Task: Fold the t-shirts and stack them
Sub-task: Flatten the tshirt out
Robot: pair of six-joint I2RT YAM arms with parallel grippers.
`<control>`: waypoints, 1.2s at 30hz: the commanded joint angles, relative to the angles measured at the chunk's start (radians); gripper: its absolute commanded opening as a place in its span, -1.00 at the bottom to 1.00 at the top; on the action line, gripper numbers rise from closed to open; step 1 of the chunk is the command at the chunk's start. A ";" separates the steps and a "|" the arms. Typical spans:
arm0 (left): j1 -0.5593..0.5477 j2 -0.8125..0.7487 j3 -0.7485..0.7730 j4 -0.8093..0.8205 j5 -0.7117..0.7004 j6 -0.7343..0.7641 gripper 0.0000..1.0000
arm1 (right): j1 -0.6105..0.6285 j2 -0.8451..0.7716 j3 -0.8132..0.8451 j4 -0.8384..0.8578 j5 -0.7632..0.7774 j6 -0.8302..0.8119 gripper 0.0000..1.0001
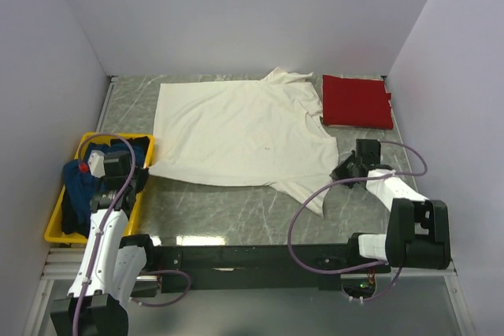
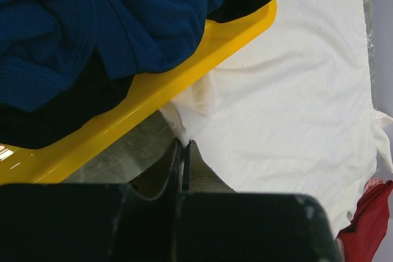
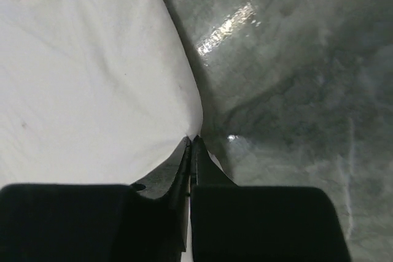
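Along its near edge, left gripper [image 2: 185, 145] and right gripper [image 3: 192, 142] clamp the cream-white t-shirt [image 1: 236, 131].

I can't read any text, label, brand or number in any view. Cream-white t-shirt [image 1: 236, 127], red t-shirt [image 1: 357, 101], dark blue t-shirt [image 2: 92, 23] and yellow tray [image 2: 202, 53] show me plain surfaces only. A dark speck on the cream-white t-shirt is too small to read.
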 commanded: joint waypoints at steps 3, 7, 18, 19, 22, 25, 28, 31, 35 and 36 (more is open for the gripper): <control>-0.010 -0.029 -0.024 -0.003 -0.018 0.014 -0.99 | -0.114 -0.162 0.013 -0.108 0.016 -0.062 -1.00; -0.051 -0.037 -0.042 -0.009 -0.030 -0.022 -0.99 | -0.182 -0.235 0.018 -0.195 0.021 -0.093 -1.00; -0.295 -0.041 -0.085 -0.064 -0.165 -0.188 -0.99 | -0.194 -0.219 -0.009 -0.182 -0.027 -0.165 -0.15; -0.297 -0.041 -0.091 -0.053 -0.162 -0.194 -0.99 | -0.194 -0.220 -0.005 -0.188 -0.030 -0.171 0.02; -0.300 -0.037 -0.102 -0.047 -0.163 -0.202 -0.99 | -0.193 -0.246 -0.007 -0.219 -0.050 -0.172 0.43; -0.301 -0.037 -0.108 -0.043 -0.174 -0.211 -0.99 | -0.176 -0.274 -0.027 -0.272 -0.114 -0.150 0.50; -0.303 -0.038 -0.118 -0.032 -0.180 -0.226 -0.99 | -0.096 -0.320 -0.031 -0.362 -0.041 -0.079 0.51; -0.304 -0.038 -0.134 -0.014 -0.174 -0.240 -0.99 | -0.017 -0.370 -0.044 -0.453 0.027 -0.004 0.52; -0.306 -0.029 -0.142 0.009 -0.169 -0.249 -0.99 | 0.022 -0.443 -0.068 -0.539 0.030 0.065 0.47; -0.306 -0.026 -0.141 0.011 -0.169 -0.254 -0.99 | 0.022 -0.459 -0.073 -0.568 0.027 0.077 0.47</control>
